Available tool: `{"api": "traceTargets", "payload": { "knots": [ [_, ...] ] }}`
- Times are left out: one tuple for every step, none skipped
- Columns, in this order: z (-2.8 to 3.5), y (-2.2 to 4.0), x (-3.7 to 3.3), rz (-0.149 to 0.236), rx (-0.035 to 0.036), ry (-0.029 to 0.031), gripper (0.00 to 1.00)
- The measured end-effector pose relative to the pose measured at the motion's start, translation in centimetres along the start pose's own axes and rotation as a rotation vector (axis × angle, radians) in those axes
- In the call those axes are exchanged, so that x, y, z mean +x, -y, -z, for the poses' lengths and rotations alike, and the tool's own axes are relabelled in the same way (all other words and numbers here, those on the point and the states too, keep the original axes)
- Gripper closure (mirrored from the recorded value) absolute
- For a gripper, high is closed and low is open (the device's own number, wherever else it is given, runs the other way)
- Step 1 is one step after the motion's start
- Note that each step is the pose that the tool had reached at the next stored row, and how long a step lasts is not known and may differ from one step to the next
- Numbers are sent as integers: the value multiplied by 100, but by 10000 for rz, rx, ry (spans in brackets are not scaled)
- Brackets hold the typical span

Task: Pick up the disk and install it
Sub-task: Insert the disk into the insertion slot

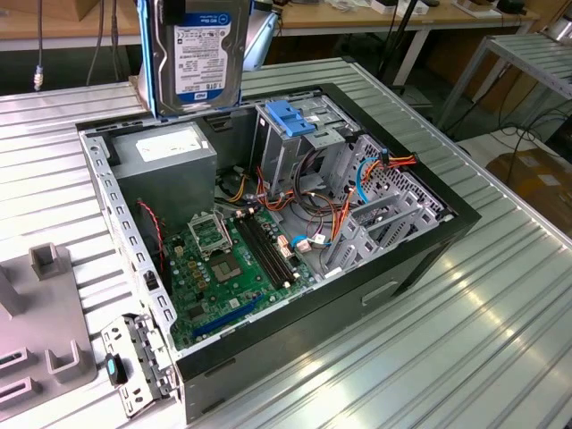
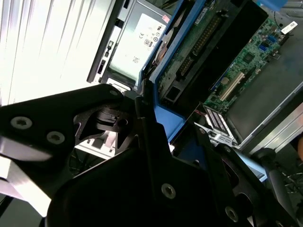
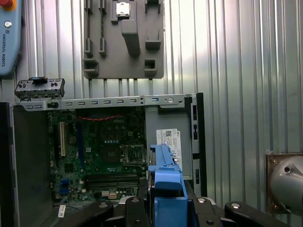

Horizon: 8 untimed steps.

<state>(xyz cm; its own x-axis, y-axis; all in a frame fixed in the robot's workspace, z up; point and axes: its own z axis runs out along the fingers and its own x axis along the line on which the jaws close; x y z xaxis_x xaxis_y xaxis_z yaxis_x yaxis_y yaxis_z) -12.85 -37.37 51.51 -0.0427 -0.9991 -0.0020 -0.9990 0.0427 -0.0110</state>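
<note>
Over the far rim of the open computer case (image 1: 420, 259), exterior view: the disk (image 1: 201, 54) hangs on edge with its label face toward the camera. Its blue carrier rail runs along its side and lower edge. It is off the bench (image 1: 500, 357) and not yet seated in the case. Below it, inside the case, I see the grey power supply box (image 1: 165, 152) with a white label. Toward the exterior view's right of that stands the tall metal cage (image 1: 281, 156), topped by a blue latch (image 1: 290, 116). The motherboard (image 1: 228, 259) lies flat on the case floor, with wire bundles between it and the cage. A grey fixture plate (image 1: 45, 340) sits on the bench at the exterior view's left. A small metal bracket (image 1: 134, 366) lies just beside the case corner.

First wrist view: I look past the disk's blue rail into the open case. The gripper (image 3: 166, 208) is pinching the disk, a black finger pressed to each side of the carrier.

Second wrist view: the black fingers clamp the blue rail. The disk's green circuit side shows, with the labelled power supply box beyond it.
</note>
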Motion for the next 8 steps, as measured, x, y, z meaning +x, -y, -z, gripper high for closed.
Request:
{"api": "traceTargets", "payload": {
  "knots": [
    [0,0,7,0,-1,0,63],
    [0,1,11,0,0,0,63],
    [0,1,16,0,0,0,63],
    [0,1,21,0,-1,0,63],
    [0,1,25,-1,0,1,63],
    [0,1,30,-1,0,0,63],
    [0,1,33,-1,0,0,63],
    [0,2,37,-1,0,0,63]
  ]
}}
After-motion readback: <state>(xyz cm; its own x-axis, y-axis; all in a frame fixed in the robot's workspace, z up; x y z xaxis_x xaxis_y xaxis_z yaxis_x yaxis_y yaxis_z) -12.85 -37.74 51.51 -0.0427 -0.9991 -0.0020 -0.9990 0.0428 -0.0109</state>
